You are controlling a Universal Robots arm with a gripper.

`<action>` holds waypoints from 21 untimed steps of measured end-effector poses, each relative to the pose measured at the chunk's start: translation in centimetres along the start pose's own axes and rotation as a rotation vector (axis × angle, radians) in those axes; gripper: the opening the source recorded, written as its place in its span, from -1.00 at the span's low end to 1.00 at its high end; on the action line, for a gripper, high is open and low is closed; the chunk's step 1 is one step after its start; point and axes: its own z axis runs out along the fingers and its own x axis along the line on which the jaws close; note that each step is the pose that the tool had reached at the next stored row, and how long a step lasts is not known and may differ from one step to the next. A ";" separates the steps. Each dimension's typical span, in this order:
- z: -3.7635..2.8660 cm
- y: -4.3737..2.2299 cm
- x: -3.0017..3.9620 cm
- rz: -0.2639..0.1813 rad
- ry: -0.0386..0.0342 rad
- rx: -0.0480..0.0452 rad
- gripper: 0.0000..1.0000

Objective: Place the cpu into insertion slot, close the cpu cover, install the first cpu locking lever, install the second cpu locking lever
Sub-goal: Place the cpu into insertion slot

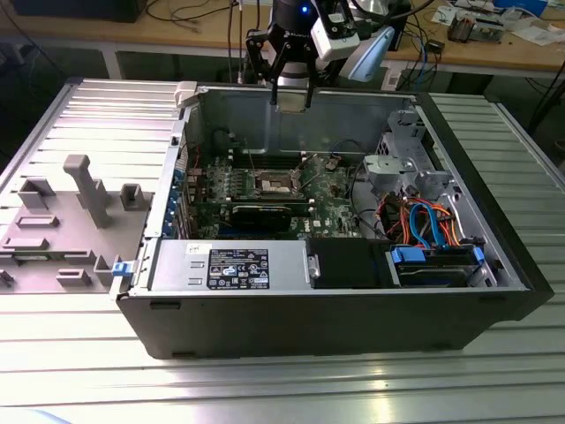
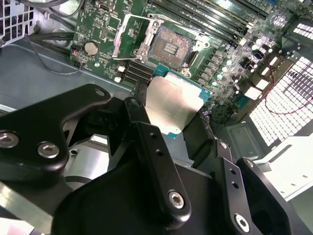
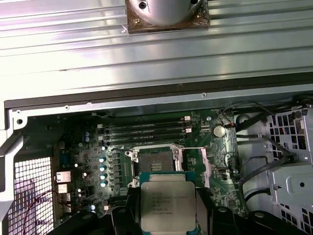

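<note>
Your gripper (image 1: 290,93) is clamped on the cpu (image 3: 167,201) by two opposite edges, holding it in the air over the open case (image 1: 353,331). On the motherboard (image 2: 230,58) below, the socket (image 2: 171,46) sits bare, with its cover (image 2: 128,30) swung open beside it.

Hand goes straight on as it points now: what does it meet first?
Likely the open socket on the motherboard. The hand holds the cpu in front, and nothing stands between them in the first wrist view. Depth is unclear, so alignment is uncertain.

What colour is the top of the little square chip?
The cpu is silver-grey, best in the first wrist view.
</note>
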 end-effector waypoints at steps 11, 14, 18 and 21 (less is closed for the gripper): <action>0.00 0.00 0.00 0.016 -0.0014 -0.0003 0.08; 0.01 0.00 0.00 0.026 -0.0023 -0.0005 0.08; 0.01 0.00 0.00 0.036 -0.0032 -0.0007 0.08; 0.01 0.00 0.00 0.048 -0.0043 -0.0009 0.08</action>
